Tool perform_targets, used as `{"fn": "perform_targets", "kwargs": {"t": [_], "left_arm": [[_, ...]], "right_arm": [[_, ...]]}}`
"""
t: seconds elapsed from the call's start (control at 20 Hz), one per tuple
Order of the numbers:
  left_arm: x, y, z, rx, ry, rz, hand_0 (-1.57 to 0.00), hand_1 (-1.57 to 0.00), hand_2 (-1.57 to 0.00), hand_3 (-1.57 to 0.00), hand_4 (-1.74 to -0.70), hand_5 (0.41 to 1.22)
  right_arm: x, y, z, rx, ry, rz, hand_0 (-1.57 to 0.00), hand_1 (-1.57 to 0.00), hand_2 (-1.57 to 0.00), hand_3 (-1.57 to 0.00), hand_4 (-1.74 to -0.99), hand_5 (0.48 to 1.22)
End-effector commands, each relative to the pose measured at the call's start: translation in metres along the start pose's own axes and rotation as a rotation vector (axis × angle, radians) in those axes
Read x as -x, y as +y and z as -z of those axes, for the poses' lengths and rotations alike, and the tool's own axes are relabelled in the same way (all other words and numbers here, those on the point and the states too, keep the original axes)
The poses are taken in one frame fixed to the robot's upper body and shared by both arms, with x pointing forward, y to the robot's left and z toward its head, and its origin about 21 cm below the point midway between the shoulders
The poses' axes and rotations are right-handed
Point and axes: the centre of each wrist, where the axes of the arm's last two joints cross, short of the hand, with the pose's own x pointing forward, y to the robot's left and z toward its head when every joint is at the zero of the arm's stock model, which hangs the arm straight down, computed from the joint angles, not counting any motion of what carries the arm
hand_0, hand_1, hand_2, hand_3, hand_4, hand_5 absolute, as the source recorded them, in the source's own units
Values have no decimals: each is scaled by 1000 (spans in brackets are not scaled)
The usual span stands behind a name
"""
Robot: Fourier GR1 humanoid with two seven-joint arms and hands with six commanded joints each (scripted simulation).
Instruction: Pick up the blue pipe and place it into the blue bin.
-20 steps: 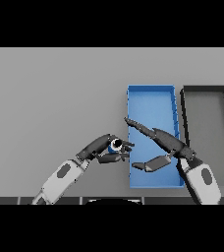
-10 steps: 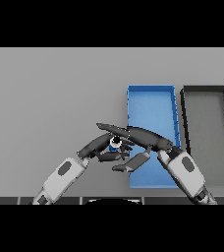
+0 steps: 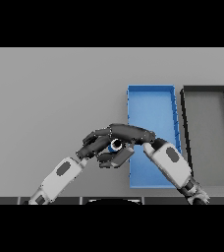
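Meeting over the grey table just left of the blue bin, both hands close on the blue pipe, of which only a small round end with a dark opening shows between the dark fingers. The left hand, entering from the lower left on its white and grey arm, lies against the pipe from the left with its fingers curled toward it. The right hand, reaching in from the lower right across the near part of the bin, lies over the pipe from above and the right, fingers bent down around it and thumb below. Which hand bears the pipe's weight cannot be told, nor whether the pipe touches the table. The pipe sits outside the bin, close beside its left wall. A dark bin stands just right of the blue one, their long sides parallel.
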Motion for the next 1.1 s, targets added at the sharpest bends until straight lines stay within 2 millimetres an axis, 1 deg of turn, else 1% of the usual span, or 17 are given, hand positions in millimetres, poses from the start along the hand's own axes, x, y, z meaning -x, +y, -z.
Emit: {"fn": "perform_targets", "kwargs": {"t": [0.0, 0.05, 0.1, 0.2, 0.25, 0.35, 0.45, 0.55, 0.65, 0.7, 0.75, 0.8, 0.85, 0.9, 0.95, 1.0, 1.05], "left_arm": [[-2, 0, 0, -19, -22, 8, -879, -828, -796, -667, -1611, 1221], [-4, 0, 0, -26, -30, 2, -895, -867, -845, -656, -1637, 1221], [-3, -2, 3, -38, -51, -32, -1030, -1008, -990, -623, -1658, 1192], [-2, -4, 2, -50, -101, -109, -1225, -1211, -1199, -525, -1688, 1203], [-1, -3, 0, -49, -107, -138, -1294, -1283, -1274, -533, -1698, 1206], [-2, -4, -2, -51, -110, -146, -1394, -1386, -1381, -550, -1714, 1212], [-2, -5, 2, -46, -102, -125, -1458, -1453, -1449, -591, -1724, 1215], [-1, -2, 0, -36, -98, -98, -1498, -1453, -1493, -527, -1730, 1217], [-2, 0, -3, -30, -104, -84, -1499, -1356, -1521, -505, -1734, 1219], [-1, -2, -3, -15, -98, -78, -1426, -1220, -1350, -531, -1637, 1219], [-4, -1, -2, -8, -84, -68, -1407, -1190, -1242, -518, -1544, 1219], [-2, 1, -4, 4, -76, -54, -1224, -1003, -1024, -416, -1437, 1220], [-3, 4, -4, 25, -72, -48, -979, -802, -819, -332, -1343, 1220], [-3, 2, -2, 50, -66, -32, -783, -642, -655, -266, -1251, 1220], [-3, 4, -3, 70, -81, -32, -626, -513, -524, -212, -1179, 1213], [-4, 7, -4, 68, -63, -16, -501, -410, -419, -170, -1110, 1184], [-3, 8, -6, 75, -66, -10, -401, -328, -335, -136, -1051, 1118]], "right_arm": [[-2, 0, 2, -7, -6, -1, -697, -714, -714, -562, -1453, 551], [-1, -2, 3, -17, -10, 9, -872, -886, -886, -701, -1503, 573], [0, -2, 5, -24, -10, 45, -1012, -1023, -1023, -828, -1541, 604], [0, 2, 9, -14, -22, 82, -1213, -1220, -1220, -1096, -1492, 706], [1, 4, 7, 2, -42, 94, -1285, -1290, -1290, -1191, -1475, 809], [1, 4, 7, 7, -63, 67, -1388, -1391, -1391, -1328, -1458, 957], [1, 7, 4, 10, -76, 24, -1454, -1456, -1456, -1415, -1459, 1052], [2, 10, 4, 12, -90, 9, -1496, -1497, -1497, -1471, -1469, 1113], [0, 13, 7, 0, -100, 30, -1523, -1524, -1524, -1507, -1473, 1152], [2, 13, 7, 1, -105, 43, -1533, -1533, -1533, -1520, -1474, 1166], [2, 10, 5, 6, -107, 45, -1540, -1541, -1541, -1530, -1477, 1177], [1, 10, 4, 1, -101, 36, -1546, -1547, -1547, -1538, -1478, 1186], [1, 13, 5, 2, -108, 37, -1551, -1552, -1552, -1545, -1480, 1193], [0, 16, 5, -2, -107, 40, -1555, -1556, -1556, -1550, -1481, 1198], [-4, 14, 4, 1, -94, 40, -1558, -1559, -1559, -1554, -1481, 1203], [-4, 11, 3, 8, -93, 41, -1561, -1561, -1561, -1558, -1482, 1206], [-6, 14, 6, 10, -86, 48, -1563, -1563, -1563, -1560, -1483, 1209]]}}
